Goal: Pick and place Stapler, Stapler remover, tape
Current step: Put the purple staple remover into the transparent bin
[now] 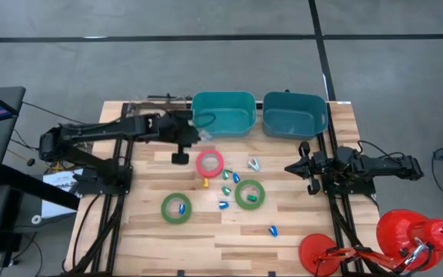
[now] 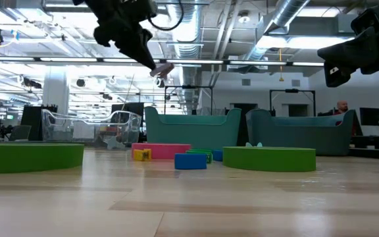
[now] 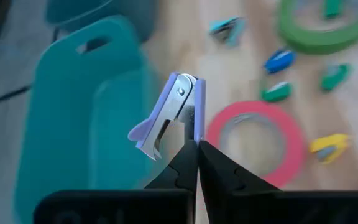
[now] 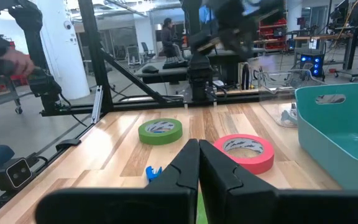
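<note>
My left gripper (image 3: 196,144) is shut on a lavender staple remover (image 3: 176,106), held in the air beside the left teal bin (image 1: 223,114) and above the pink-red tape roll (image 1: 210,162). Two green tape rolls (image 1: 176,208) (image 1: 250,194) lie flat on the wooden table. Several small staplers, blue, green and yellow (image 1: 204,183), lie scattered between the rolls, along with a teal staple remover (image 1: 254,164). My right gripper (image 1: 292,166) waits shut at the table's right side, touching nothing. My left gripper pinches the free end of one of the staple remover's two arms (image 3: 198,127) between its two fingertips. The remover sticks out beyond the fingertips, hinge end (image 3: 183,84) farthest away, its other arm splayed free. It is lifted clear of table and bin.
A second teal bin (image 1: 294,115) stands at the far edge, right of the first. A red lamp-like object (image 1: 406,235) sits at the near right corner. Bare wood shows along the table's near edge and at its left.
</note>
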Robot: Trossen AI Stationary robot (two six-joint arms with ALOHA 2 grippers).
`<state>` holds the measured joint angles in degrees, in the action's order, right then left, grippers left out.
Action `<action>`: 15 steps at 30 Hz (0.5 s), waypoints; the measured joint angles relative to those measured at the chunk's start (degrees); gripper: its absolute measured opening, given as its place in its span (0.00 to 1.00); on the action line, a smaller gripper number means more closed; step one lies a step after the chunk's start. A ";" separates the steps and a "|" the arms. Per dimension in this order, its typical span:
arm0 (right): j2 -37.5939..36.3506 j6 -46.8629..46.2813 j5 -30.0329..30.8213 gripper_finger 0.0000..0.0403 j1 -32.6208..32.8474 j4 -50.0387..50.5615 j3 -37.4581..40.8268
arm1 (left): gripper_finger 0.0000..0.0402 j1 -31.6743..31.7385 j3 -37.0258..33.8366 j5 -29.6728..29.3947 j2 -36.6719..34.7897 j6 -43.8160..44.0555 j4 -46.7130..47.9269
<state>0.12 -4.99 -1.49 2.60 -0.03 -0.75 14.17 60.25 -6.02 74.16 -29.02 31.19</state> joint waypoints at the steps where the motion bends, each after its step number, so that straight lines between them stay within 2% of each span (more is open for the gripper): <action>1: -0.01 -0.01 0.01 0.00 -0.01 -0.02 0.00 | 0.01 1.39 0.00 0.00 -0.10 0.00 -0.03; 9: -0.01 -0.01 0.00 0.00 0.00 -0.01 0.00 | 0.01 11.10 0.00 0.00 -0.54 0.02 0.44; 15: -0.02 -0.02 0.01 0.00 -0.01 -0.02 0.00 | 0.01 17.47 0.00 -0.50 -0.56 3.61 0.40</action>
<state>0.10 -5.02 -1.48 2.59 -0.05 -0.75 31.63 60.25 -6.53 73.60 -25.40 31.60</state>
